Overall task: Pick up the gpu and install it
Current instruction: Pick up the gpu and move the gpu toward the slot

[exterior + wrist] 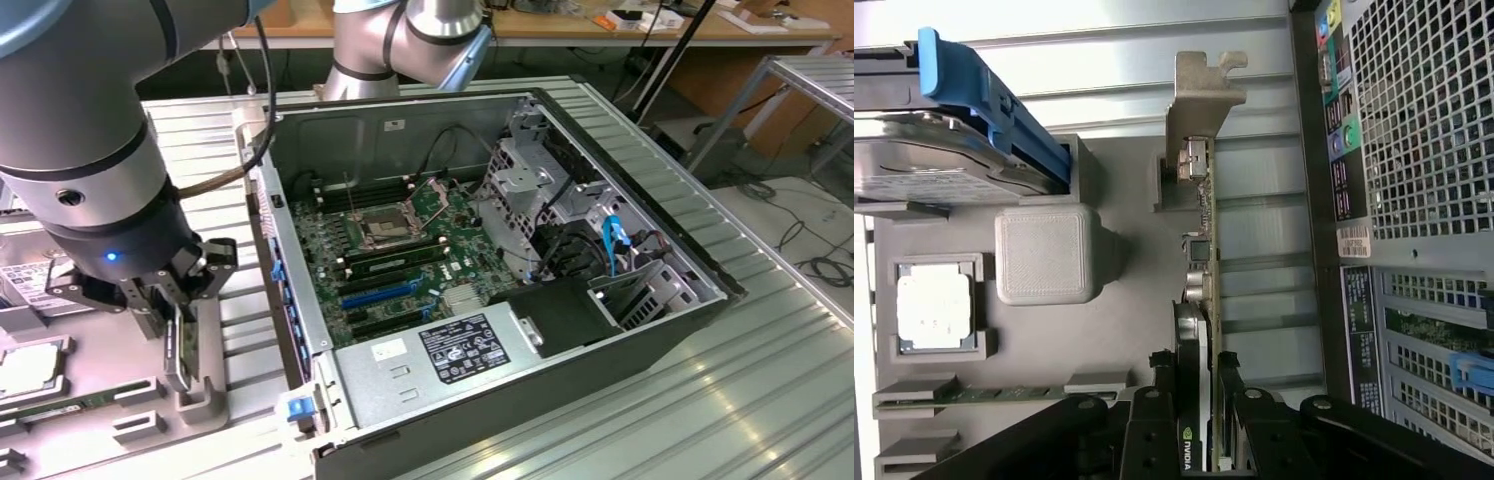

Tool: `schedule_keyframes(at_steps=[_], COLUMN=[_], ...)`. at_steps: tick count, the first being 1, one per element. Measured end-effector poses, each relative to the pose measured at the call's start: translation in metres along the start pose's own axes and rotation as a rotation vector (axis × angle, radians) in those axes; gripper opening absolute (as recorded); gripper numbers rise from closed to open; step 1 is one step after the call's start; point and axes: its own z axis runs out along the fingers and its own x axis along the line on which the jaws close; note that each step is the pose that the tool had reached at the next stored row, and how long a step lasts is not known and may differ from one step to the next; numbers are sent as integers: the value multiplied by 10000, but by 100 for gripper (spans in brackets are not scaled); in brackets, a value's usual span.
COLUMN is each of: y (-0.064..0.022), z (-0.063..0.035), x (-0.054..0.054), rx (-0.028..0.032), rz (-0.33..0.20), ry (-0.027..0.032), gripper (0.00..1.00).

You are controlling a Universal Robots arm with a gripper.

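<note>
Gripper (176,318) pinches gpu (1199,290) by its upper edge. Card stands on edge in grey tray (1124,330), at the tray edge facing computer case (641,330).

arm (80,140): silver-grey, blue caps | wrist (114,235): black, blue light | hand (178,318): black

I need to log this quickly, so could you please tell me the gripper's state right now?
Gripper: closed on the gpu, which stands on edge.

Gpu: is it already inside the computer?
No, the gpu stands on edge on the grey tray outside the case, with the claw around it.
</note>
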Motion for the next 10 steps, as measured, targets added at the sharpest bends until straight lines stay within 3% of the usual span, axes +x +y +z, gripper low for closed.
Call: schedule_keyframes(at_steps=[10], y=[13], z=[-153], x=[-3], rx=[-34], rz=[1], ry=[3], gripper=[27])
